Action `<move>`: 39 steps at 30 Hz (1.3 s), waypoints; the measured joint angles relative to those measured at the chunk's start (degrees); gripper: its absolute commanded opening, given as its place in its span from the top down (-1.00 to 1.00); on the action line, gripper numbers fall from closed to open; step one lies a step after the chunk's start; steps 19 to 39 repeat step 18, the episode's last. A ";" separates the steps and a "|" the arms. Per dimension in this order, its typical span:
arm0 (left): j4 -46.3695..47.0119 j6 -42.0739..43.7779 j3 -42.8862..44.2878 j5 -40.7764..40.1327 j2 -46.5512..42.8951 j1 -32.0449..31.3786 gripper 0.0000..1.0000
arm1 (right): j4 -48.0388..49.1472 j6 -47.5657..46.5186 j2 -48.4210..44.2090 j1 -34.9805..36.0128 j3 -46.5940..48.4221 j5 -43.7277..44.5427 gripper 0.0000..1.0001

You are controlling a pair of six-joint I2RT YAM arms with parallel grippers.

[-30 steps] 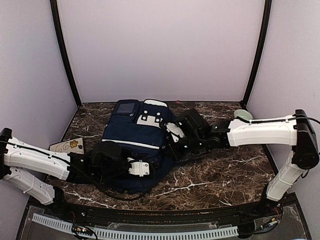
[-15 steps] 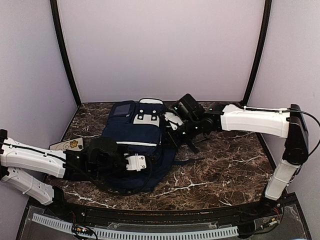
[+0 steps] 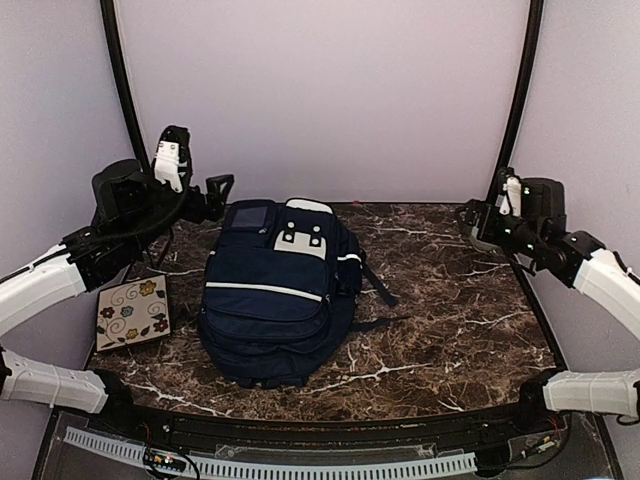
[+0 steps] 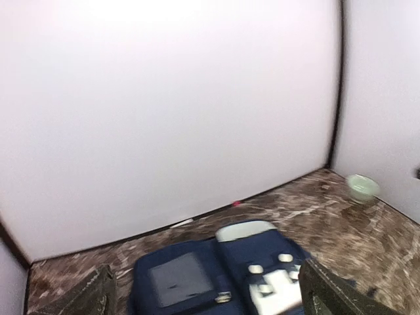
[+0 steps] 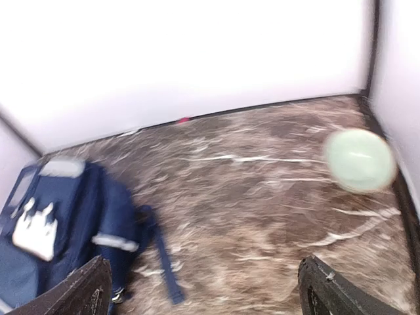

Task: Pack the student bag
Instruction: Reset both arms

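Observation:
The student bag [image 3: 280,290], dark navy with a white stripe and a light grey top panel, lies flat on the marble table at the centre. Its top end shows in the left wrist view [image 4: 216,275], and its side and a loose strap show in the right wrist view [image 5: 72,216]. My left gripper [image 3: 205,195] hangs high at the back left, above and beyond the bag's top corner, open and empty [image 4: 210,295]. Raised at the far right, well away from the bag, my right gripper [image 3: 485,212] is open and empty [image 5: 207,289].
A flowered square tile [image 3: 132,312] lies on the table left of the bag. A pale green bowl [image 5: 359,159] sits in the back right corner, under my right gripper. Purple walls with black corner posts close in the table [image 3: 450,320] on three sides.
Both grippers have let go of the bag, opened wide, and swung up and outwards to the sides. The bag now lies flat and uncovered.

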 measured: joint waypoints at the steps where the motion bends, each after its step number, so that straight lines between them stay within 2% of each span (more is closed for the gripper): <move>1: -1.46 -2.82 0.33 -1.31 -0.02 4.46 -0.97 | 0.74 1.20 -1.79 -3.80 -1.92 0.09 -0.99; 6: -8.44 -12.92 -5.16 -4.94 -0.83 19.12 -0.97 | 1.27 4.94 -7.08 -16.76 -9.44 -0.87 -0.99; 9: -12.57 -16.96 -10.16 -6.36 -1.49 25.40 -0.97 | 1.44 5.86 -7.56 -20.35 -12.04 -0.92 -0.99; 13: -15.61 -19.89 -13.25 -7.80 -1.31 30.01 -0.97 | 2.14 7.19 -5.60 -21.22 -14.93 -0.15 -0.99; 18: -15.54 -20.72 -14.10 -9.22 -0.63 30.62 -0.97 | 4.11 7.78 -4.09 -21.29 -18.97 -0.13 -0.99; 39: -15.54 -20.72 -14.10 -9.22 -0.63 30.62 -0.97 | 4.11 7.78 -4.09 -21.29 -18.97 -0.13 -0.99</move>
